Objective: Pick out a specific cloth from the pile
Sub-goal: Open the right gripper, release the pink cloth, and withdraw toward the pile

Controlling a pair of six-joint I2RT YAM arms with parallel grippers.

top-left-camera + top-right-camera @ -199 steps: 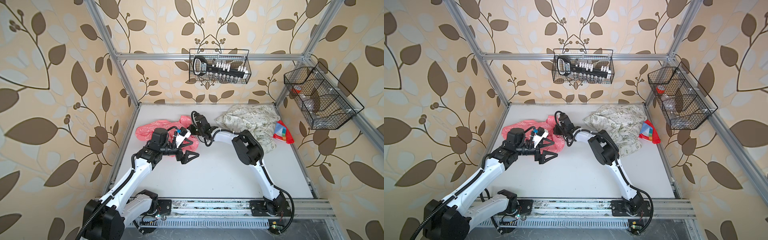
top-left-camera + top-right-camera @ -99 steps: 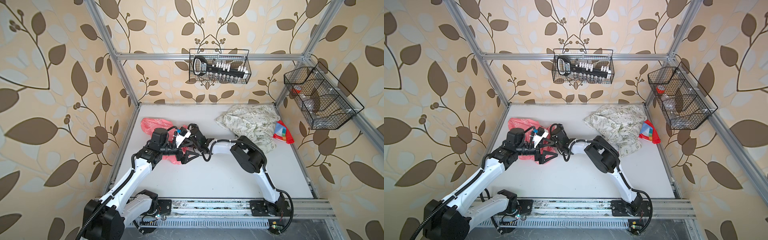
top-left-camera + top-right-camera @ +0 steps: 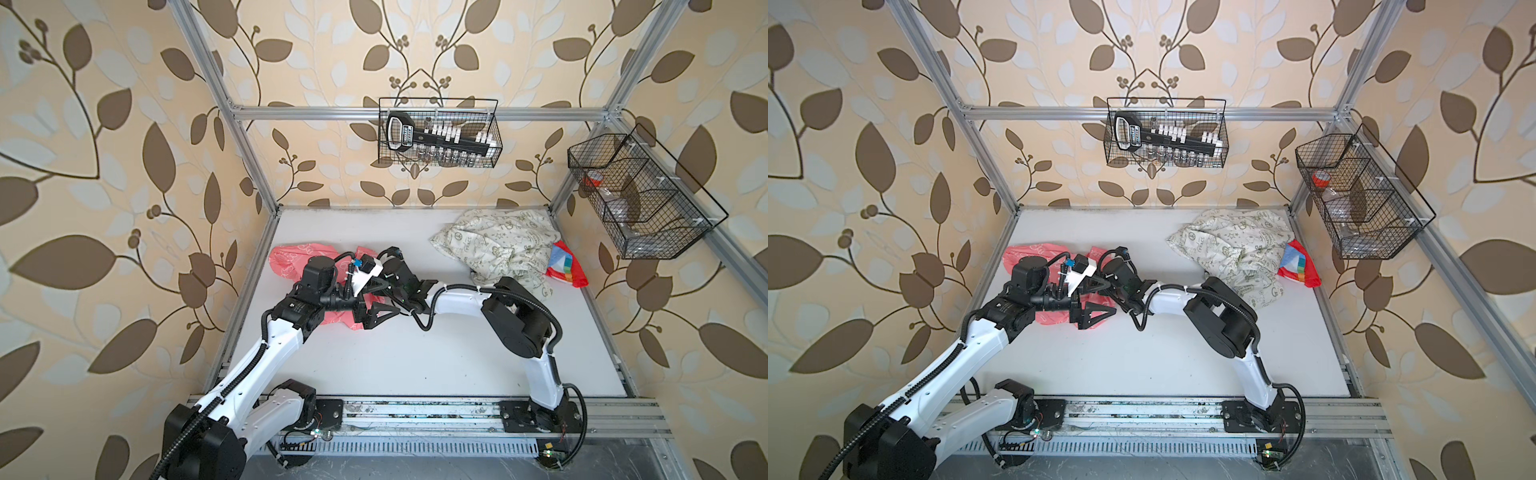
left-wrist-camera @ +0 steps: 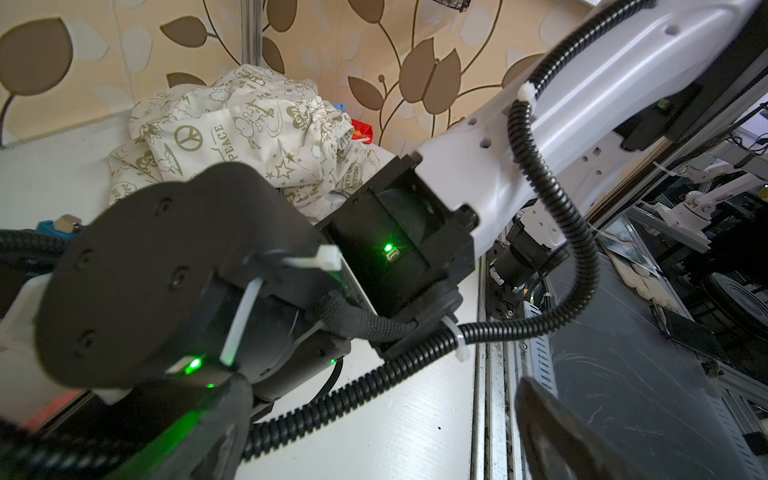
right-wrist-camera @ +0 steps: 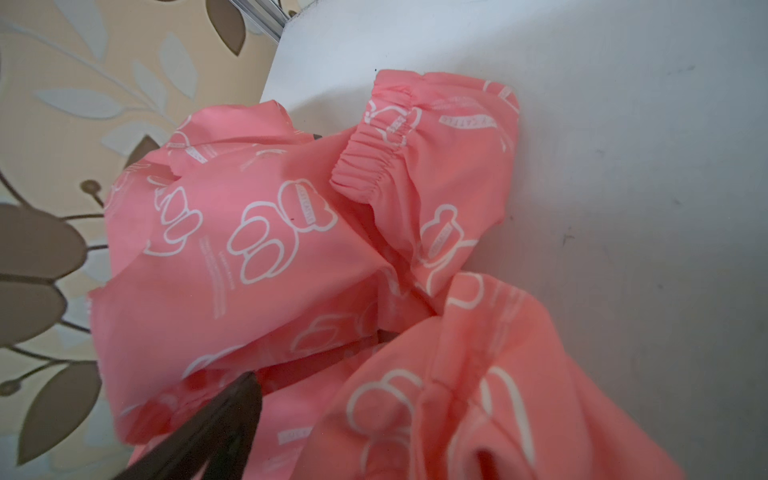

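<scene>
The coral-pink bear-print cloth [image 3: 291, 259] is bunched at the left edge of the tabletop [image 3: 415, 365], well apart from the pile [image 3: 498, 245] in its far right corner. The left gripper [image 3: 1106, 297] and right gripper [image 5: 365, 407] are spread open there, nothing held.

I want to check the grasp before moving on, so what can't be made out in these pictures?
Right gripper: right wrist view shows one finger; the cloth covers the other, so its grip is unclear.
Same gripper, both top views: behind the left arm's wrist camera.
Red multicolour piece: left wrist view, mostly behind the cream cloth.
</scene>
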